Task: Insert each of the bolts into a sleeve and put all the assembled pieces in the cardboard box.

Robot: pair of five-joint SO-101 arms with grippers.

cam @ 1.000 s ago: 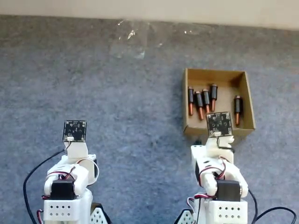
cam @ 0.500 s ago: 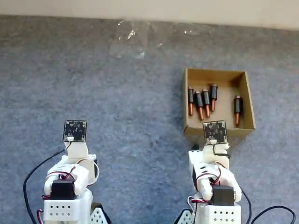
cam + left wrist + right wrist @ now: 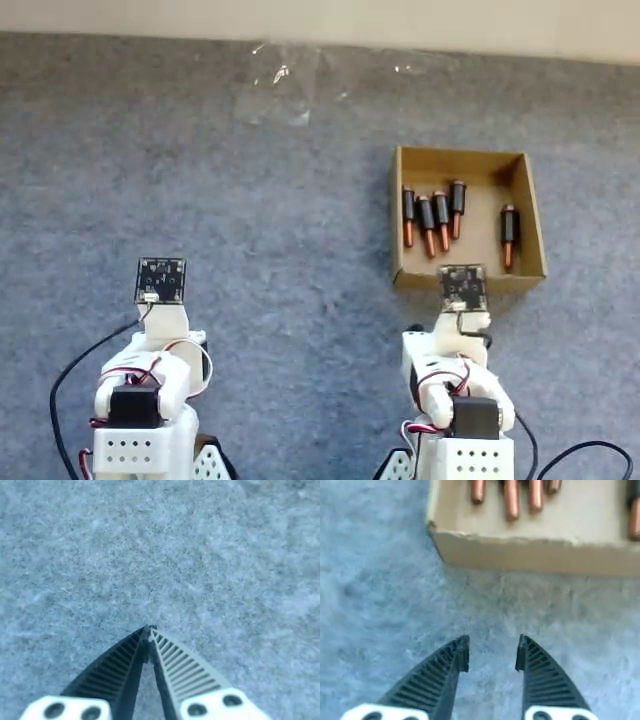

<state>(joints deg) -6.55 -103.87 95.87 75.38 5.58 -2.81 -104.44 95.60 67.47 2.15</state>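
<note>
The cardboard box sits right of centre on the grey carpet and holds several assembled bolt-and-sleeve pieces, black sleeves with copper bolts. One more piece lies apart near the box's right wall. The right arm is drawn back just in front of the box's near wall. In the right wrist view my right gripper is open and empty over bare carpet, with the box wall and bolt ends ahead. My left gripper is shut on nothing over carpet; the left arm rests at the near left.
A crumpled clear plastic bag lies at the far edge of the carpet near the wall. Open grey carpet stretches across the left and middle.
The right arm has pulled back from the box toward its base, so its wrist camera sits lower in the high view. The left arm has not moved.
</note>
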